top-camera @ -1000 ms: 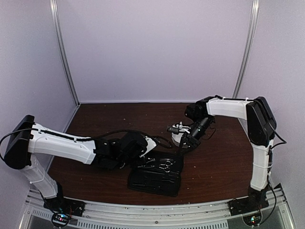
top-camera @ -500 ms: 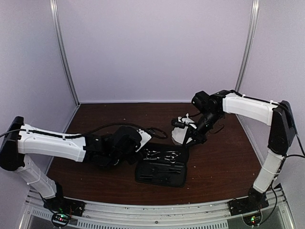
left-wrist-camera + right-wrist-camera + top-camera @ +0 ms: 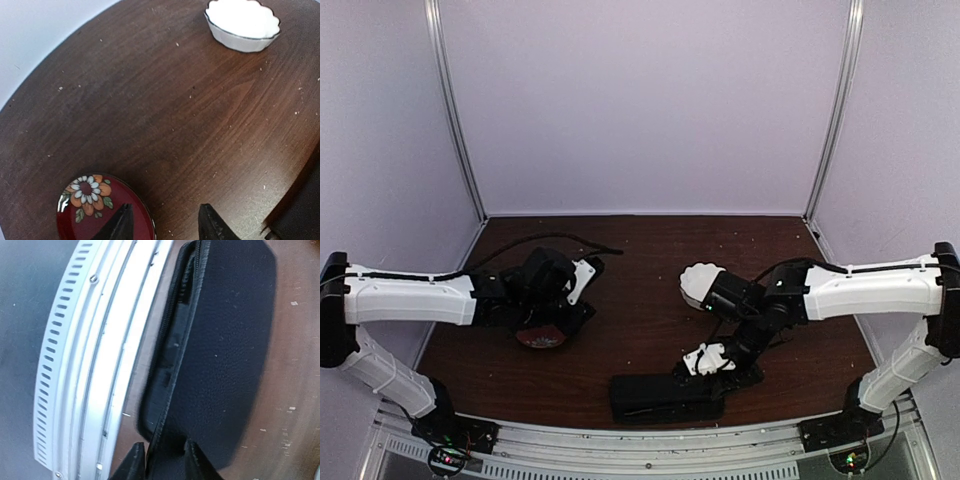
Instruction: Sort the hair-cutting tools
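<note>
The right end effector (image 3: 165,462) is nearly closed, its two fingers set either side of the zip edge of the case (image 3: 225,340) and apparently pinching it. The case lies folded shut along the near edge of the counter (image 3: 150,100), right of centre and just beside the rail (image 3: 85,365). The tools show in no view. Most likely they are inside the case, and so directly under this end effector, but that cannot be confirmed.

The step in hand looks to be work on the case itself, not on any single tool. If the case must be opened, the next move calls for a firm hold on that thin edge. The lift should also be kept from dragging the case over the near edge.

The left end effector (image 3: 165,225) is wide open and empty. It hovers over the near rim of the plate (image 3: 67,222) towards the counter's left edge. The bowl (image 3: 240,42) stands well apart, near the middle.
</note>
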Controlling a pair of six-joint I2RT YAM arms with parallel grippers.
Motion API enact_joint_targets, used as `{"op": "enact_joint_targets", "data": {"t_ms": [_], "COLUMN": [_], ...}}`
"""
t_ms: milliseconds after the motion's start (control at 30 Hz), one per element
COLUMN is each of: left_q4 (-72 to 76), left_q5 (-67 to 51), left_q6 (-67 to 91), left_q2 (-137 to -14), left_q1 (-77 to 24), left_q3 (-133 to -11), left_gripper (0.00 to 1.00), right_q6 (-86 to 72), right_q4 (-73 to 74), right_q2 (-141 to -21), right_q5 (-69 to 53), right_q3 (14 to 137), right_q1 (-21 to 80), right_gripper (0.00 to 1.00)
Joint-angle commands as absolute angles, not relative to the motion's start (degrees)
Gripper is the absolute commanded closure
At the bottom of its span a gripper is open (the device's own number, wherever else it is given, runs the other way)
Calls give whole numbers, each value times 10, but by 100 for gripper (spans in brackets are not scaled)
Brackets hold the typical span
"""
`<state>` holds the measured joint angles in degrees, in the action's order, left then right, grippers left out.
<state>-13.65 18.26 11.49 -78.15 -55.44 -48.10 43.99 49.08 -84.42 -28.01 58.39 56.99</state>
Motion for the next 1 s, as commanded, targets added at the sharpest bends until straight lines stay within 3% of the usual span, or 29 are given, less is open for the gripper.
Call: {"op": "enact_joint_targets", "data": {"t_ms": [0, 267, 967], "left_q4": [-155, -141, -166], "left_q5": [51, -96, -106], "left_q6": [132, 109, 112], "left_q2": [-830, -843, -892], "left_q1": [-541, -545, -595], "left_q3": [-499, -471, -434], "left_gripper": [54, 55, 63], "right_q6": [416, 416, 406], "right_q4": [439, 433, 362], "right_q2": [-850, -850, -863], "right_q5": [-234, -216, -157], "right_q3": [566, 547, 508], "right_q1": [607, 642, 666], "right_gripper": [69, 59, 59]}}
